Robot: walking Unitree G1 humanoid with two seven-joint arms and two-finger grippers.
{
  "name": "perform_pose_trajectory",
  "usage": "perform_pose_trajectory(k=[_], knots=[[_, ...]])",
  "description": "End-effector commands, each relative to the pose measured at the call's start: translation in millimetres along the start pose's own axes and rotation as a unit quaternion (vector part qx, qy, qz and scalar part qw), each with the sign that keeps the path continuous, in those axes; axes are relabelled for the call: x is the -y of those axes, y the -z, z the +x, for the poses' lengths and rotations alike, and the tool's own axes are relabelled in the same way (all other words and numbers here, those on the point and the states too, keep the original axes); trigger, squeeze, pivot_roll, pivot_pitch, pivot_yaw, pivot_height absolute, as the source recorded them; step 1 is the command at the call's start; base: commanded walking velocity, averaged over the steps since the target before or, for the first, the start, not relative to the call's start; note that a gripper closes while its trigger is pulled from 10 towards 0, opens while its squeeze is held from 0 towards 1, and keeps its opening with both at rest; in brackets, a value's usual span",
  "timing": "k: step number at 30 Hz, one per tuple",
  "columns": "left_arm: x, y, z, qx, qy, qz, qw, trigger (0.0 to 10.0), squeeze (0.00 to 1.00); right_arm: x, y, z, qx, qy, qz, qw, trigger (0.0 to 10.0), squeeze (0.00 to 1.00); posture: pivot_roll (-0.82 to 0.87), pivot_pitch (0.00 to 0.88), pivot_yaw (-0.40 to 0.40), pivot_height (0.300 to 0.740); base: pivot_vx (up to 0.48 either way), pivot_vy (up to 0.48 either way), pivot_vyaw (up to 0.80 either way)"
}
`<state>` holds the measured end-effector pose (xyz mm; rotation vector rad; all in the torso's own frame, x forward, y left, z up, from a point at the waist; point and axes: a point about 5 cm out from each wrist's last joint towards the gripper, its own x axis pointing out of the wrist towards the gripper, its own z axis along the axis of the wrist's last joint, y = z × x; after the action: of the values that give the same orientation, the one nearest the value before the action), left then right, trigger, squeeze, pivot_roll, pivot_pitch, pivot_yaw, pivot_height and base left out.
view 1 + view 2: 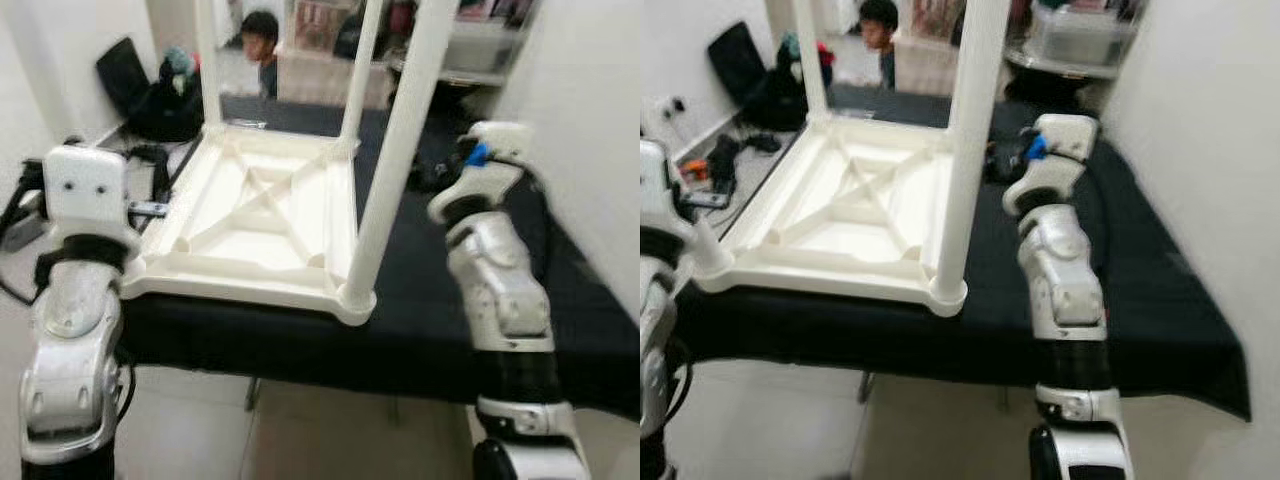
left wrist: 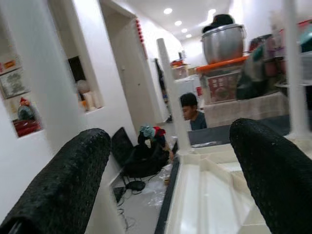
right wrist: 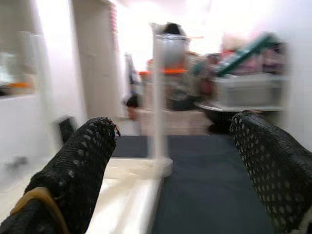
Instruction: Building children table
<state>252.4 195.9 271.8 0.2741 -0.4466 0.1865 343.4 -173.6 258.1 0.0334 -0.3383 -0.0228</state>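
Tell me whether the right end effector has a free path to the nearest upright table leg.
Probably yes. The right end effector is open, held above the black cloth, and the nearest upright table leg stands just to its left with nothing seen between them.

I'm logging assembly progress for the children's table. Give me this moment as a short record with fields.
table: white plastic table, upside down on a black cloth
legs: four fitted, pointing up; nearest leg at the near right corner
left gripper: open, aimed over the table's underside
right gripper: open, above the cloth, right of the table
person: beyond the table
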Motion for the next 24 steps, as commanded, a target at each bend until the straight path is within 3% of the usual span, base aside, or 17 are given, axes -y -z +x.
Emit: perform_pose_trajectory(k=[1, 4, 6, 8, 10, 12, 15, 16, 19, 21, 22, 23, 24], knots=[[4.1, -0.6, -0.1, 0.000, 0.010, -0.003, 1.000, 10.0, 0.00, 20.4, 1.9, 1.4, -0.006, 0.058, -0.025, 0.998, 10.0, 0.00, 0.06, 0.030, -0.068, 0.740, 0.000, 0.000, 0.00], [5.6, 1.1, -1.1, -0.006, 0.015, -0.005, 1.000, 10.0, 0.00, 45.9, 8.9, 3.5, -0.032, 0.115, -0.026, 0.992, 10.0, 0.00, 0.06, 0.032, -0.065, 0.740, 0.000, 0.000, 0.00], [6.5, 2.2, -1.8, -0.007, 0.016, -0.010, 1.000, 10.0, 0.00, 55.5, 12.5, 3.8, -0.038, 0.125, 0.003, 0.992, 10.0, 0.00, 0.06, 0.036, -0.064, 0.740, 0.000, 0.000, 0.00], [6.5, 2.2, -1.8, -0.007, 0.016, -0.010, 1.000, 10.0, 0.00, 55.5, 12.5, 3.8, -0.038, 0.125, 0.003, 0.992, 10.0, 0.00, 0.06, 0.036, -0.064, 0.740, 0.000, 0.000, 0.00], [9.5, 4.2, -3.0, -0.012, 0.023, -0.014, 1.000, 10.0, 0.00, 61.3, 14.1, 6.2, -0.038, 0.076, 0.137, 0.987, 10.0, 0.00, 0.06, 0.036, -0.061, 0.740, 0.000, 0.000, 0.00], [11.3, 6.5, -4.8, -0.016, 0.027, -0.016, 0.999, 10.0, 0.00, 66.5, 8.1, 6.7, -0.018, 0.013, 0.253, 0.967, 10.0, 0.00, 0.06, 0.036, -0.060, 0.740, 0.000, 0.000, 0.00], [11.6, 7.3, -5.6, -0.017, 0.027, -0.016, 0.999, 10.0, 0.00, 69.0, 4.1, 6.2, -0.008, -0.014, 0.287, 0.958, 10.0, 0.00, 0.06, 0.036, -0.060, 0.740, 0.000, 0.000, 0.00], [12.1, 9.0, -7.3, -0.020, 0.027, -0.014, 0.999, 10.0, 0.00, 76.5, -9.4, 3.2, 0.022, -0.063, 0.333, 0.941, 10.0, 0.00, 0.05, 0.031, -0.056, 0.740, 0.000, 0.000, 0.00], [12.3, 9.6, -7.8, -0.021, 0.028, -0.013, 0.999, 10.0, 0.00, 78.8, -14.5, 1.9, 0.033, -0.078, 0.344, 0.935, 10.0, 0.00, 0.05, 0.031, -0.056, 0.740, 0.000, 0.000, 0.00], [13.1, 12.5, -9.9, -0.026, 0.030, -0.013, 0.999, 10.0, 0.00, 80.5, -33.9, -0.9, 0.077, -0.124, 0.388, 0.910, 10.0, 0.00, 0.05, 0.027, -0.051, 0.740, 0.000, 0.000, 0.00], [13.1, 12.5, -9.9, -0.026, 0.030, -0.013, 0.999, 10.0, 0.00, 80.5, -33.9, -0.9, 0.077, -0.124, 0.388, 0.910, 10.0, 0.00, 0.05, 0.027, -0.051, 0.740, 0.000, 0.000, 0.00], [14.1, 14.6, -11.5, -0.031, 0.034, -0.012, 0.999, 10.0, 0.00, 76.4, -43.6, -2.7, 0.093, -0.157, 0.398, 0.899, 10.0, 1.00, 0.05, 0.023, -0.049, 0.740, 0.000, 0.000, 0.00], [17.7, 20.6, -17.1, -0.044, 0.046, -0.013, 0.998, 10.0, 0.00, 56.2, -59.4, -7.5, 0.108, -0.230, 0.382, 0.889, 10.0, 1.00, 0.05, 0.021, -0.044, 0.740, 0.000, 0.000, 0.00]])
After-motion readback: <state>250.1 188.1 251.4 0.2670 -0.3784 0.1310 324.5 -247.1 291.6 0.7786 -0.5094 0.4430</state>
